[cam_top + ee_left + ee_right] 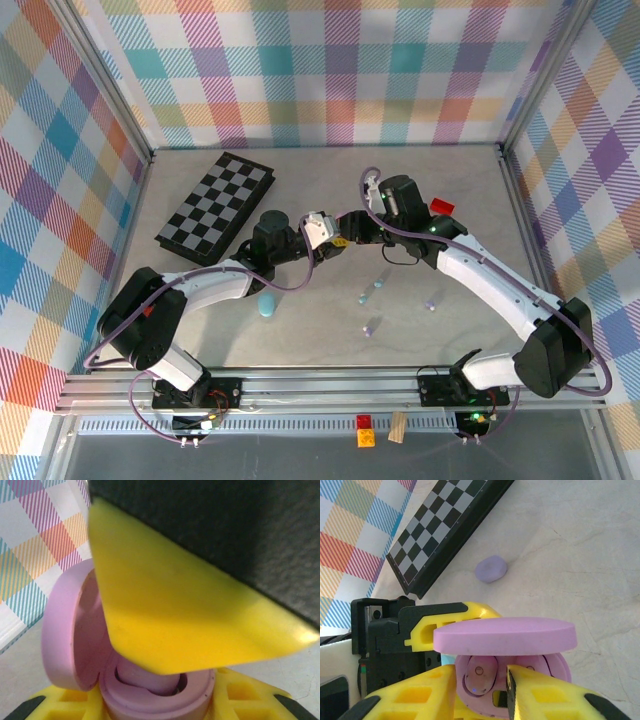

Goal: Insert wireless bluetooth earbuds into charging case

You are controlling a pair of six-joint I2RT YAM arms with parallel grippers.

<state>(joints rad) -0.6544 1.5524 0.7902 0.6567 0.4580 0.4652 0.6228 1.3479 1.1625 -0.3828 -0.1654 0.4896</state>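
**Bud in line with the well, right gripper on the axis**

Top view: left gripper [328, 238] and right gripper [348, 233] meet nose to nose mid-table, just right of the chessboard [215, 205]. Both are equally close to the work. Loose earbuds lie nearer the bases and well apart from the grippers: two light blue ones [370, 290] and two lavender [432, 300] [370, 325]. They're closer to the right arm.

Left wrist: the left gripper is clamped on the base of the pink charging case [65, 640], lid hinged open to the left. One yellow right finger [175, 620] crosses over the case mouth from above. Under it a pink earbud [150, 680] sits low in the well.

Right wrist: the earbud stands between the right fingertips, long axis pointing down into the case, roughly along the gripper's own approach line. The open lid [505, 636] hangs flat just above the fingertips. The right jaws are a little apart, with a thin gap on each side of the bud, so it looks let go rather than pinched. A closed lavender case [491, 569] lies on the table beyond, near the chessboard.

Judgement: the bud looks mostly seated. The next move turns on that axis: push or retreat straight along it. Any sideways drift risks tipping the bud or catching the lid.
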